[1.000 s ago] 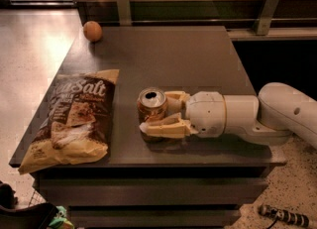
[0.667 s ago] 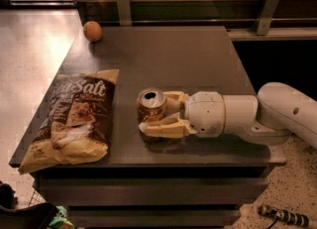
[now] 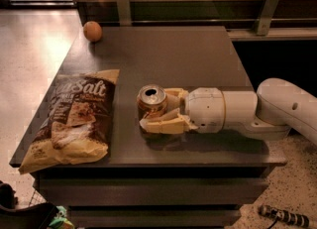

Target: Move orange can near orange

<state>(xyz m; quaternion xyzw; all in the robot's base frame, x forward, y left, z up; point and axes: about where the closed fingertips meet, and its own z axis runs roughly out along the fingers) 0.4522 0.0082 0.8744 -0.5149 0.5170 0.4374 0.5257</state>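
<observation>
Small cylindrical orange can (image 3: 151,103), brownish label, silver metal top with a pull-tab hole: upright on the flat dark grey matte table (image 3: 198,59), front-centre.

Two-finger gripper (image 3: 158,110) reaches in from the right, low over the tabletop. Its blocky tan fingers (image 3: 166,125) sit one on the far side of the can and one on the near side, closed in against it. Reads as a grip, with the can's base on the surface. The smooth white rounded arm (image 3: 247,111) runs off past the table's right edge.

Small round orange (image 3: 92,30), dull tan skin: far left corner of the table, well apart from the can.

Obstacles: a large crinkled chip bag (image 3: 74,119), glossy brown and yellow with white "Salt" lettering, lies flat along the left edge, near the can on its left. The bag's upper right corner sits close to the straight line from can to orange; the rest of the bag is left of that line.

Around: shiny pale floor (image 3: 29,49) to the left, and two grey metal brackets (image 3: 267,7) behind the table's far edge.
</observation>
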